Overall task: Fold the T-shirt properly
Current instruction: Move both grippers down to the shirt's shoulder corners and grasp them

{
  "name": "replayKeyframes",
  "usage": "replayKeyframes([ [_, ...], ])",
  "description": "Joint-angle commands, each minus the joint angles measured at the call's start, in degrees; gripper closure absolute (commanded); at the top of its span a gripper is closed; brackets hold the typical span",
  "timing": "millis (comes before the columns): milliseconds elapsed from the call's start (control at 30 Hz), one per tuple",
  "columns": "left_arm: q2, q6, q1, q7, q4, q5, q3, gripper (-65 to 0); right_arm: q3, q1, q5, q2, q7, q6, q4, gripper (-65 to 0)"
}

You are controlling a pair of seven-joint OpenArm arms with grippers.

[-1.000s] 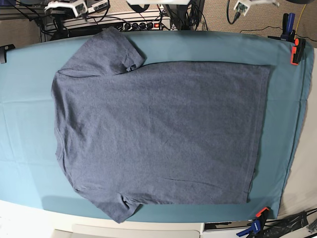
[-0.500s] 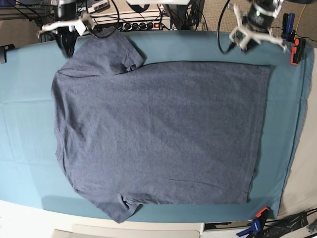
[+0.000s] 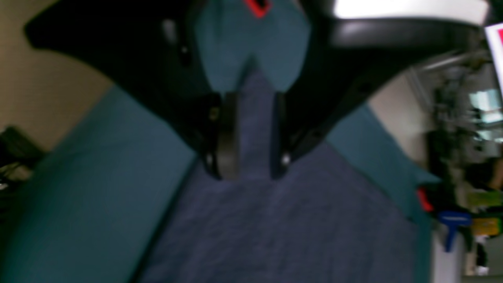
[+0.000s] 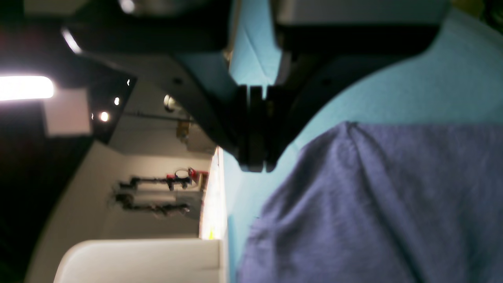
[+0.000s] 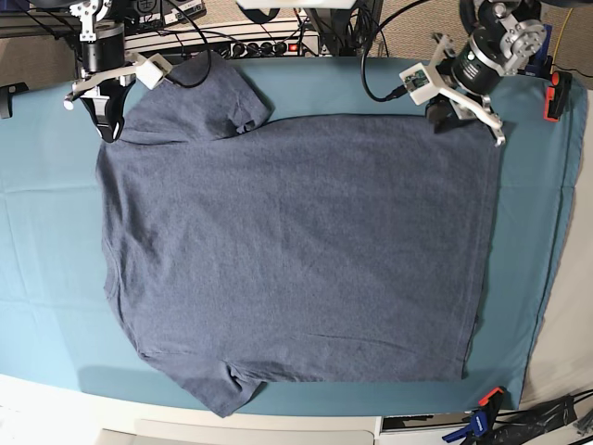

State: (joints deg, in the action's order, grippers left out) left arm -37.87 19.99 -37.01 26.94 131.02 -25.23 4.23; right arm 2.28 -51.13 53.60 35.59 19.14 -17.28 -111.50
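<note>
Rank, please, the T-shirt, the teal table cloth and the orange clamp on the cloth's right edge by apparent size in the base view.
1. teal table cloth, which shows on all sides of the shirt.
2. T-shirt, which covers most of the cloth.
3. orange clamp, by far the smallest.

1 T-shirt, 1 teal table cloth, 2 end effectors, left, right, 3 clamps.
</note>
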Motion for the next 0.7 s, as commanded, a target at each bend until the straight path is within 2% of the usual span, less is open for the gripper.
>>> replayKeyframes([
  [0, -1.5, -0.6, 0.0, -0.9, 0.9, -1.4, -0.3, -16.1, -0.4, -0.3, 0.5, 1.5, 0.3, -0.6, -1.0, 0.0],
  [67, -3.4, -0.6, 0.0, -0.8, 0.9, -3.7, -0.3, -16.0, -0.4, -0.3, 0.5, 2.9, 0.4, 1.0, -1.0, 0.0],
  [233, -7.8, -0.6, 0.0, -0.9, 0.4, -8.4, -0.3, -15.9, -0.4, -0.3, 0.5, 6.5, 0.3, 1.8, -1.0, 0.0],
  [400, -11.5, -0.9, 0.0, -1.0, -4.6, -10.0, -0.2, -14.8, -0.4, -0.3, 0.5, 9.4, 0.3, 7.4, -1.0, 0.0],
  [533, -12.2, -4.8, -0.2, -1.0, -9.1, -12.8, -0.2, -14.2, -0.4, -0.3, 0.5, 11.2, -0.1, 7.5, -1.0, 0.0],
  [667, -12.2, -5.3, -0.5, -1.0, -9.9, -12.7, -0.2, -14.2, -0.4, -0.1, 3.8, 11.9, -0.4, 9.2, -1.0, 0.0],
])
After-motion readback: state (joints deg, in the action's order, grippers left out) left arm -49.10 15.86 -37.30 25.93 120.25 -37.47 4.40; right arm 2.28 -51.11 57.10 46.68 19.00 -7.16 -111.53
